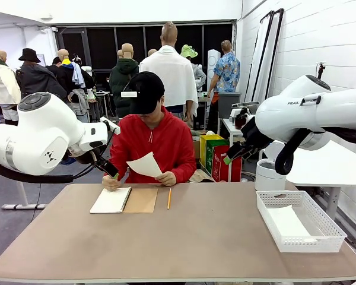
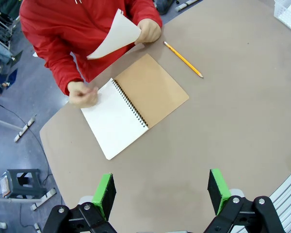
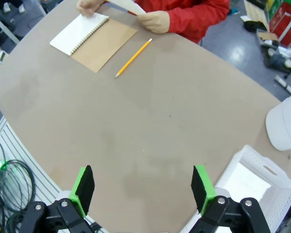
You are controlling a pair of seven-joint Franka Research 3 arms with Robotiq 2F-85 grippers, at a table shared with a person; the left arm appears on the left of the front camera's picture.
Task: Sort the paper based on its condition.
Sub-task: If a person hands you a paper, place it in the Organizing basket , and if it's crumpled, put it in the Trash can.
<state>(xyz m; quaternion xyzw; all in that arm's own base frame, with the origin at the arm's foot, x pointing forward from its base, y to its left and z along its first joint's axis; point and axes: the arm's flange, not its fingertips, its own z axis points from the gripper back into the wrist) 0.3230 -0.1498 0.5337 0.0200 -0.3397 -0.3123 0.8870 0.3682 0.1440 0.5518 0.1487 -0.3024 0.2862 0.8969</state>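
A person in a red top at the far side holds a loose white sheet of paper [image 1: 146, 164] off the table in one hand; the paper [image 2: 114, 36] curls slightly, and its edge [image 3: 128, 6] shows at the top of the right wrist view. My left gripper [image 2: 161, 194] hovers open high above the near table, nothing between its green pads. My right gripper [image 3: 141, 189] is likewise open and empty, high over the table's middle. In the front view my left gripper [image 1: 108, 168] hangs beside the person's arm, and my right gripper [image 1: 232, 155] is raised at the right.
An open spiral notebook [image 1: 123, 200] with a brown cover lies before the person, a yellow pencil [image 1: 168, 198] to its right. A white mesh basket [image 1: 298, 221] sits at the table's right, with white sheets inside. A white bin [image 1: 269, 175] stands on the table near its far right edge.
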